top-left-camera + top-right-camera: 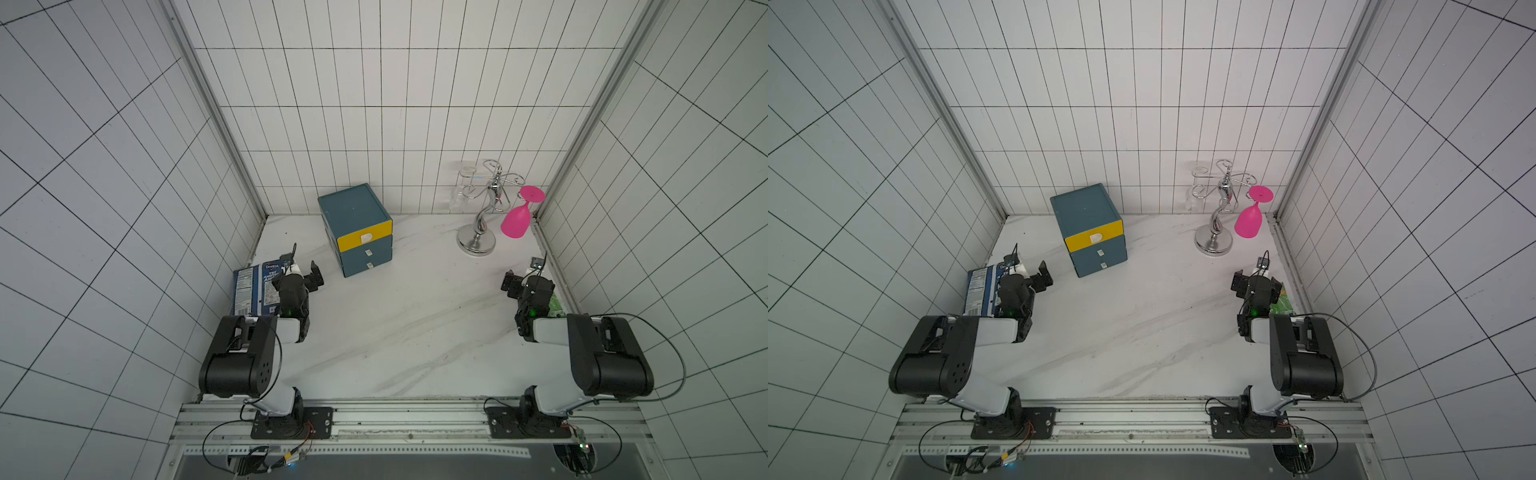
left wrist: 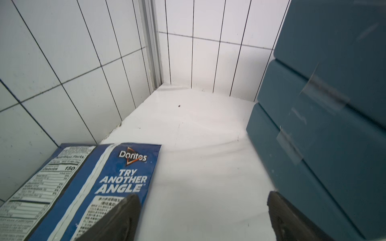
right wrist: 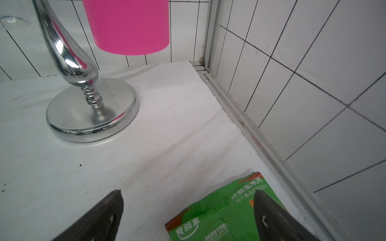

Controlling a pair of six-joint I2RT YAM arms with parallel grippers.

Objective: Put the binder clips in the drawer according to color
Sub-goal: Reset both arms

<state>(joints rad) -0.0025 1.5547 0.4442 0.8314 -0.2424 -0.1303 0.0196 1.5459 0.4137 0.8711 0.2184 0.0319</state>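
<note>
I am holding both arms low over the worktop (image 1: 415, 332). The left gripper (image 2: 203, 198) is hanging released, jaws wide and empty. The drawer (image 2: 323, 125) is standing just beside its inner finger, and a blue chip bag (image 2: 125, 177) is lying under its outer one. The right gripper (image 3: 188, 194) is gaping empty too, with a green snack packet (image 3: 219, 210) lying beneath one finger. The chrome stand (image 3: 92, 110) with its pink glass (image 3: 129, 27) is standing ahead of it.

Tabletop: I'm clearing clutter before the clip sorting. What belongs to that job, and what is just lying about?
Job: drawer cabinet; no binder clips visible.
Lying about: Doritos bag, green snack packet, chrome stand, pink glass, clear glass.
</note>
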